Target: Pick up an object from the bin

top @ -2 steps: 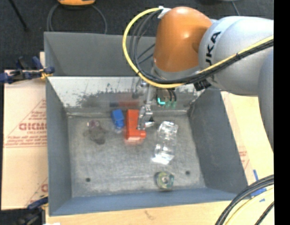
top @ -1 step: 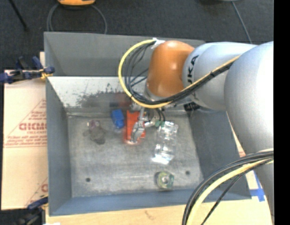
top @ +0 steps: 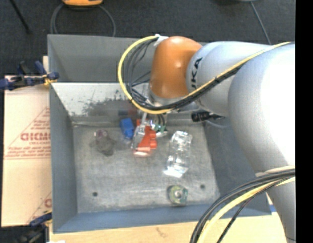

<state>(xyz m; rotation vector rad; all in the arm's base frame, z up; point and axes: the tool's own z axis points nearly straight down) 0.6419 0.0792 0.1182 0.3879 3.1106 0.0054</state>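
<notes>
Camera view, front of the bin first: a small round greenish thing lies alone on the floor close to the front wall, right of centre. Further back is a clear plastic pack, lying lengthways front to back, right of mid-floor. Off to the left, well apart from the pack, is a greyish see-through lump.

Mid-floor, between lump and pack: a red-orange thing, blocky, with a pale silvery piece at its left side. Just behind and left of it is a blue thing, near or touching it. A small green bit is just behind the red-orange thing, on its right.

The gripper is low in the bin, right at the back end of the red-orange thing. It hangs under the orange cover, which hides most of it. I cannot tell whether it is spread or pressed together. It may be touching the red-orange thing, but the angle is too poor to be sure. Yellow and dark cables loop round the wrist, and the white arm comes in from the right, above the back wall.

Step, my read: at the descent or the start of a grasp on that mid-floor cluster, with the red-orange thing as likely target. Nothing is visibly lifted.

Next move calls for closing squarely on the red-orange thing alone. The blue thing and the green bit crowd it, so either could get pinched too or knocked aside. After that comes a straight lift clear of the pack.
</notes>
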